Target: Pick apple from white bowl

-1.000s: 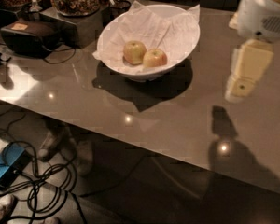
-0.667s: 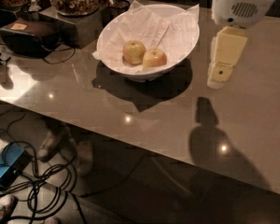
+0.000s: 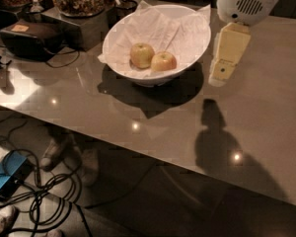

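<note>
Grey-brown table (image 3: 266,117) carries the white bowl (image 3: 149,78), paper-lined, at its far middle. Just right of the bowl hangs the gripper (image 3: 222,73); clenched or released, I cannot tell. Inside the bowl lies the apple (image 3: 164,61), touching a paler apple (image 3: 142,55) on its left.

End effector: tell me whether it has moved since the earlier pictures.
Yes. The end effector has moved closer to the white bowl, which stayed put. It now hangs just outside the bowl's rim, short of the apple.
</note>
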You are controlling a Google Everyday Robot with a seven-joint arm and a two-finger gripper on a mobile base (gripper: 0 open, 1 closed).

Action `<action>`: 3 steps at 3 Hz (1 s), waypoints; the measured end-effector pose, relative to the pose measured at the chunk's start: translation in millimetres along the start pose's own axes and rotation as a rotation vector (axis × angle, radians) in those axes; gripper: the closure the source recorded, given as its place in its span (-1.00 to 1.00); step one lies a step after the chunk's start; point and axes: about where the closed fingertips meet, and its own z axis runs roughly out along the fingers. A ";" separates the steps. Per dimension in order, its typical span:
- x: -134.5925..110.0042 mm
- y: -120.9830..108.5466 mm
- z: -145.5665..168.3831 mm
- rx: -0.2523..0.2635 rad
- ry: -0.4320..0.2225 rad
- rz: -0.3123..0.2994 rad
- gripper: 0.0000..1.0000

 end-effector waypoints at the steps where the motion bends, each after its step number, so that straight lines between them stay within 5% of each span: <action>1: -60.3 -39.8 14.2 0.020 -0.023 -0.017 -1.00; 3: -75.4 -44.7 19.1 0.049 -0.053 -0.040 -1.00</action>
